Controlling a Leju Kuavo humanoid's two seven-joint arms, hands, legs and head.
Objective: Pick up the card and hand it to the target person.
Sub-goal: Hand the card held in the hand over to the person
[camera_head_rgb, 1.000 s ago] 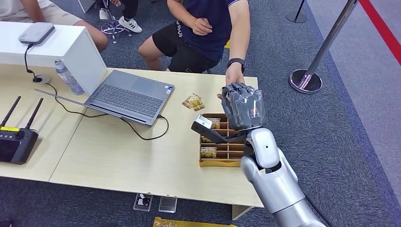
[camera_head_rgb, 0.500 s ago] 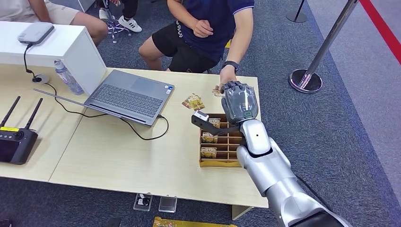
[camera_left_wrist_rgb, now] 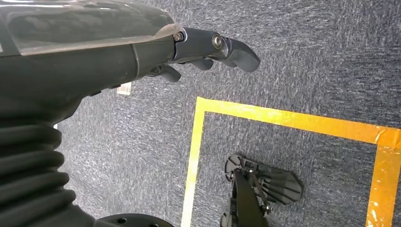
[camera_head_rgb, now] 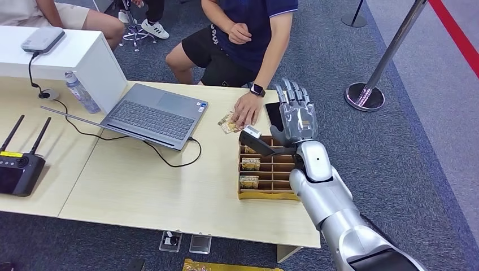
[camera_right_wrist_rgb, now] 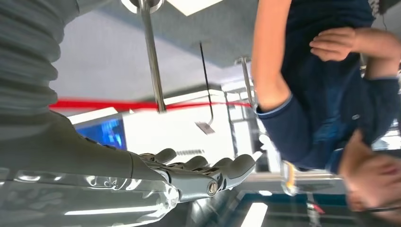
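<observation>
My right hand (camera_head_rgb: 296,116) is raised over the table's far right corner, fingers straight and spread, holding nothing. In the right wrist view the right hand (camera_right_wrist_rgb: 198,176) is likewise empty, with the person's arm (camera_right_wrist_rgb: 274,61) beyond it. The seated person's hand (camera_head_rgb: 247,109) rests flat on a small pile of cards (camera_head_rgb: 227,123) on the table, left of my hand. A wooden card box (camera_head_rgb: 268,171) with several compartments holding cards lies just below my hand. My left hand (camera_left_wrist_rgb: 208,47) hangs over the carpet, fingers loosely bent and empty.
A black phone (camera_head_rgb: 274,115) lies between the person's hand and mine. A laptop (camera_head_rgb: 155,113), a water bottle (camera_head_rgb: 81,93), a white box (camera_head_rgb: 62,56) and a remote controller (camera_head_rgb: 20,169) occupy the table's left half. A stanchion base (camera_head_rgb: 365,96) stands on the carpet to the right.
My right hand went from curled to spread open and shifted slightly right. The person's hand left my hand and moved left, down onto the cards on the table.
</observation>
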